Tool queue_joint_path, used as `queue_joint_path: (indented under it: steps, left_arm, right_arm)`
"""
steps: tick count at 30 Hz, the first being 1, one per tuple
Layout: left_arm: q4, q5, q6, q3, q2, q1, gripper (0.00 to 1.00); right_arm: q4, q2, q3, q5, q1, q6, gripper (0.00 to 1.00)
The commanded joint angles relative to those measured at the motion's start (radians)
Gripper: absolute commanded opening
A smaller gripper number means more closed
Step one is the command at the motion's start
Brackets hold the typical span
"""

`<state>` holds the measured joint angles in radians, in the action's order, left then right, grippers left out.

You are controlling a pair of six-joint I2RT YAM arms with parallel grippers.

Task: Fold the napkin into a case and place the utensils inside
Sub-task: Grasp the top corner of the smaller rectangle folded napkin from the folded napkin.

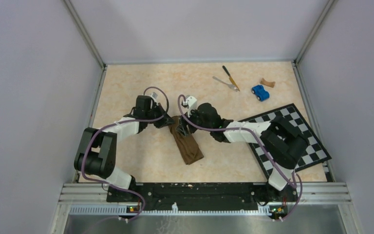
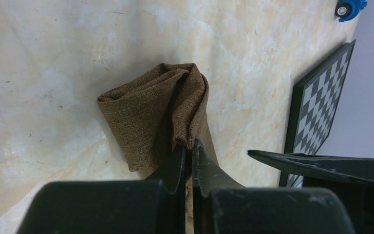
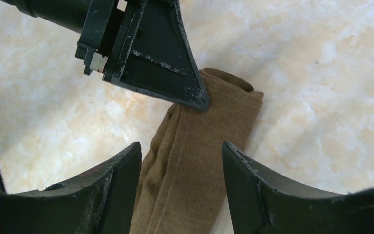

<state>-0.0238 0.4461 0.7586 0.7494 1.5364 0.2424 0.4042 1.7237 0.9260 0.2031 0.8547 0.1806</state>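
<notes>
**A:** Where is the case (image 1: pixel 187 144), and which way does it run?

**B:** It's mid-table (image 1: pixel 126 92), a long narrow brown strip lying on a slant. The far end points left and the near end points right. Both grippers sit at the far end.

**A:** The left gripper (image 2: pixel 191 148)?

**B:** Its own camera shows the jaws pressed together on a raised edge of the cloth, which bunches into folds there. From above, that pinch is hidden.

**A:** And the right gripper (image 3: pixel 180 158)?

**B:** It's spread wide, with one finger on either side of the strip. I cannot tell whether they touch it. That camera also shows the left gripper's tip on the cloth.

**A:** The count?

**B:** One case, one knife (image 1: pixel 231 77) and one fork (image 1: pixel 225 84). The two utensils lie just beside each other at the far right, well apart from the case. There's also one blue toy car (image 1: pixel 260 92) near them and one checkered board (image 1: pixel 316 146) on the right. Only the top view shows the utensils; the left wrist catches just the car and the board's edge
</notes>
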Motion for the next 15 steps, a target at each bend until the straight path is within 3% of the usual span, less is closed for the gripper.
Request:
queue_joint_path:
  steps: [1,7,15]
  left_arm:
    - [0.006,0.043,0.023,0.032,0.004,-0.003,0.00]
    - [0.000,0.055,0.037,0.027,0.006,-0.005,0.00]
    - [0.001,0.048,0.041,0.020,-0.005,-0.005,0.00]
  right_arm:
    - [0.051,0.070,0.083,-0.093,0.056,-0.084,0.58]
    - [0.038,0.127,0.119,-0.198,0.113,-0.105,0.53]
    - [0.004,0.157,0.155,-0.342,0.159,-0.123,0.35]
